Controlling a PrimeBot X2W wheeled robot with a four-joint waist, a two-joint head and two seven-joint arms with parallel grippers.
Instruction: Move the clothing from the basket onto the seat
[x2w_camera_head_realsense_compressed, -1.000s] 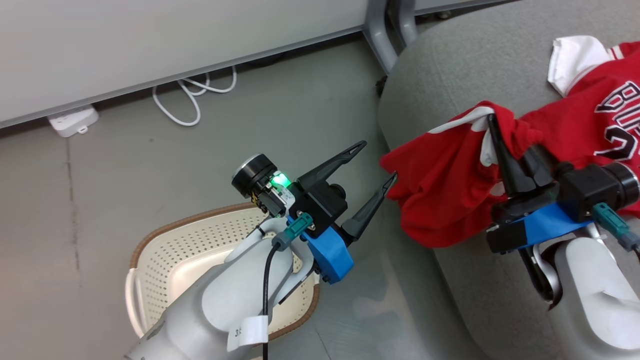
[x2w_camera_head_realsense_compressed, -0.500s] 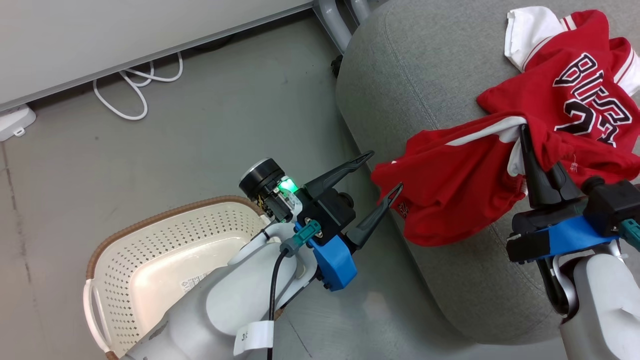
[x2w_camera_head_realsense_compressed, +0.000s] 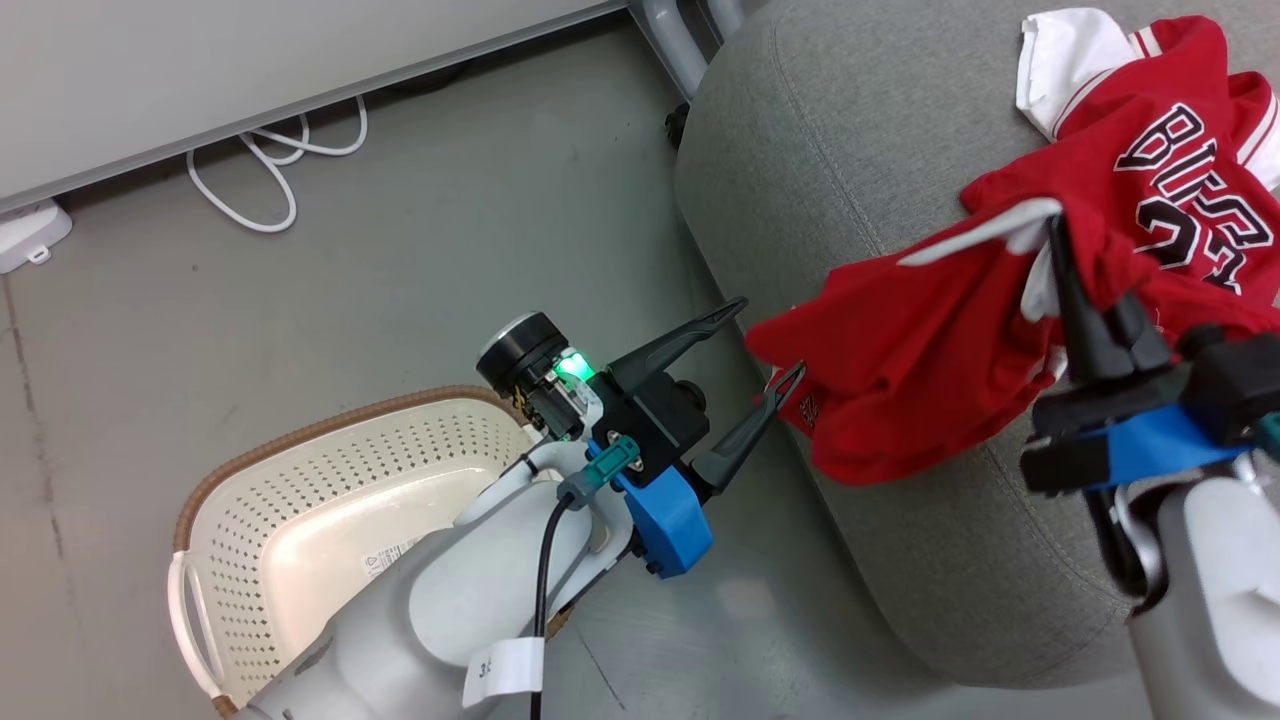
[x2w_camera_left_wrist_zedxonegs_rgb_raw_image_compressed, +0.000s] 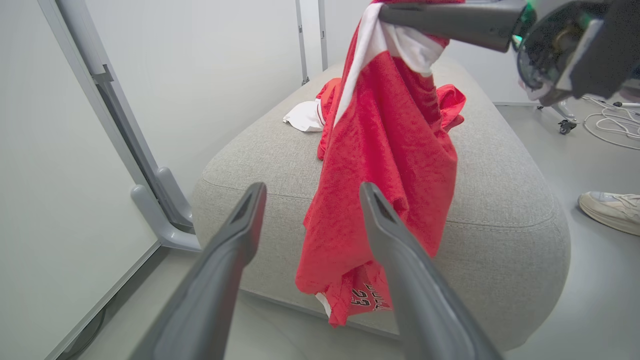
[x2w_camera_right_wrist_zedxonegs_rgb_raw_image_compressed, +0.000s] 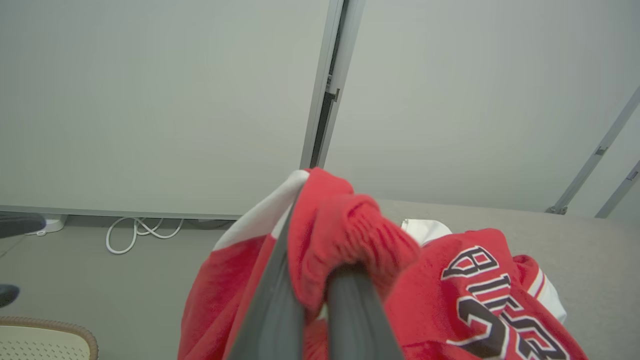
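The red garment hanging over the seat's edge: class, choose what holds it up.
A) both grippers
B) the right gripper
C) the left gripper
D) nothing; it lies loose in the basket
B: the right gripper is shut on the red garment, with fabric bunched around its fingers above the seat, while the left gripper stands open near the hem.
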